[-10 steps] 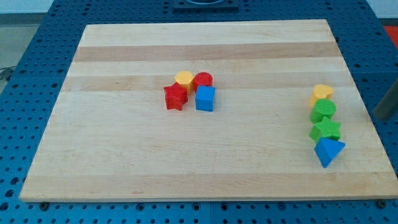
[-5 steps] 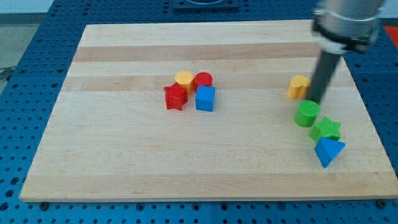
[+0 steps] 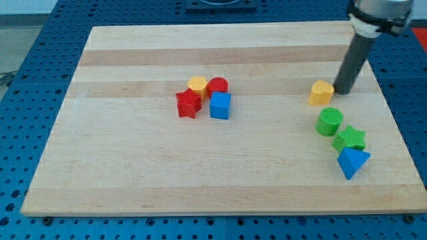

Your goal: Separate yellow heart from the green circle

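The yellow heart (image 3: 321,92) lies on the wooden board (image 3: 133,160) at the view's right, apart from the green circle (image 3: 329,122), which sits a little below it. My tip (image 3: 345,90) stands just to the right of the yellow heart, close to it; I cannot tell if it touches. The dark rod rises from the tip toward the view's top right.
A green star (image 3: 349,139) touches the green circle's lower right, with a blue triangle (image 3: 351,162) below it. A cluster at the board's middle holds a yellow hexagon (image 3: 197,85), a red circle (image 3: 217,86), a red star (image 3: 188,104) and a blue cube (image 3: 219,105).
The yellow heart was pushed left and up, away from the green circle, which shifted left. In the last half second my tip rose slightly to the heart's right.
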Robot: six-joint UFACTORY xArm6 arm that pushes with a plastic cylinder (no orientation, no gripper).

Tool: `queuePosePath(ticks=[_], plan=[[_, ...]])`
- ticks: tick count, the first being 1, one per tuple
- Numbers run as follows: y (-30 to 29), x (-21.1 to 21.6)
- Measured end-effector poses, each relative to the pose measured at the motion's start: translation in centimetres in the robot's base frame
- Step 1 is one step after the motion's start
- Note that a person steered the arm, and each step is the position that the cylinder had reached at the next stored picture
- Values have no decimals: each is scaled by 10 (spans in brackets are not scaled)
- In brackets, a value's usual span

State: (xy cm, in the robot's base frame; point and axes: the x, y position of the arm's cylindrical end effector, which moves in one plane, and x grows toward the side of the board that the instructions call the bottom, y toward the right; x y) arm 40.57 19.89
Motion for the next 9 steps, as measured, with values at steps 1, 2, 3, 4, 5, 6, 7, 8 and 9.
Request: queuePosePath(ticks=[1, 2, 3, 4, 5, 6, 7, 8, 9], plan=[[-11, 3], [-42, 11], [-47, 11], [-79, 23], [-129, 41], [-135, 41], [-148, 41], [-121, 38], [-110, 47]])
